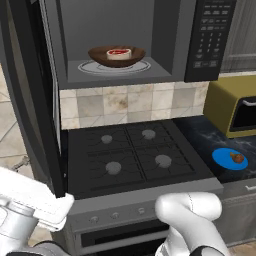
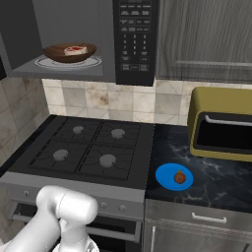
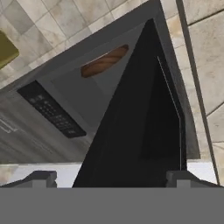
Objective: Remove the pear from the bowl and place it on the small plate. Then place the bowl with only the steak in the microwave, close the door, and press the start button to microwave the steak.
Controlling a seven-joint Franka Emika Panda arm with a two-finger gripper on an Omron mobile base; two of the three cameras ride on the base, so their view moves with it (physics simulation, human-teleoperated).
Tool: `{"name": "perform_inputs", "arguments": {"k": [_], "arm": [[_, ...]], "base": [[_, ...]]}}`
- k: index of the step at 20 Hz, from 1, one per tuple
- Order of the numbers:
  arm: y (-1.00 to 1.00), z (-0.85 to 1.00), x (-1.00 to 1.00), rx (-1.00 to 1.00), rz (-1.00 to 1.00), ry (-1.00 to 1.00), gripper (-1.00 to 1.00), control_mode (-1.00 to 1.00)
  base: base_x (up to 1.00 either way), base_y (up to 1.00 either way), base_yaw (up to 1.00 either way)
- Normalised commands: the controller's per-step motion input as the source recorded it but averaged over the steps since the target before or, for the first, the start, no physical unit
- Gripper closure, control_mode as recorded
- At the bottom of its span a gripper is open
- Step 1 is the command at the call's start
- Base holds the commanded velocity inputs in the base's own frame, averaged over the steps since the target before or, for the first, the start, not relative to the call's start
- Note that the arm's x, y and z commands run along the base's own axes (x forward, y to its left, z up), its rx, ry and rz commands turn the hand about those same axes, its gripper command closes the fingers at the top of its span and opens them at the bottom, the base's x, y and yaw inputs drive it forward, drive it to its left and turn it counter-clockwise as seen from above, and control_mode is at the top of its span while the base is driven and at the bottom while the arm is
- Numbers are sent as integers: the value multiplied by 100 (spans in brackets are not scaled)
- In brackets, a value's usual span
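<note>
Two steps remain by my reckoning: shut the door [image 3: 144, 127] and press start. Your pear [image 2: 180, 177] sits on the plate [image 2: 162, 179], and the bowl [image 1: 116, 56] with the steak [image 1: 119, 52] rests inside the microwave [image 1: 165, 35]. Your gripper [image 3: 111, 177] is spread wide, holding nothing, with the open door's panel rising directly ahead between the fingertips, edge-on. Push it toward the cavity.

Bright-blue small plate [image 2: 167, 173], brown-orange pear [image 2: 180, 177]
</note>
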Motion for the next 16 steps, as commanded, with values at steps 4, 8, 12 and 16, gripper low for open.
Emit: {"name": "perform_inputs", "arguments": {"k": [4,8,12,16], "arm": [[-81,10,-1,15,-8,1,-100,-100],[-100,4,0,15,0,0,-100,-100],[-100,11,12,15,0,0,-100,-100],[-100,22,26,16,0,0,-100,-100]], "base": [[0,0,0],[0,0,0],[0,0,0],[0,0,0]]}}
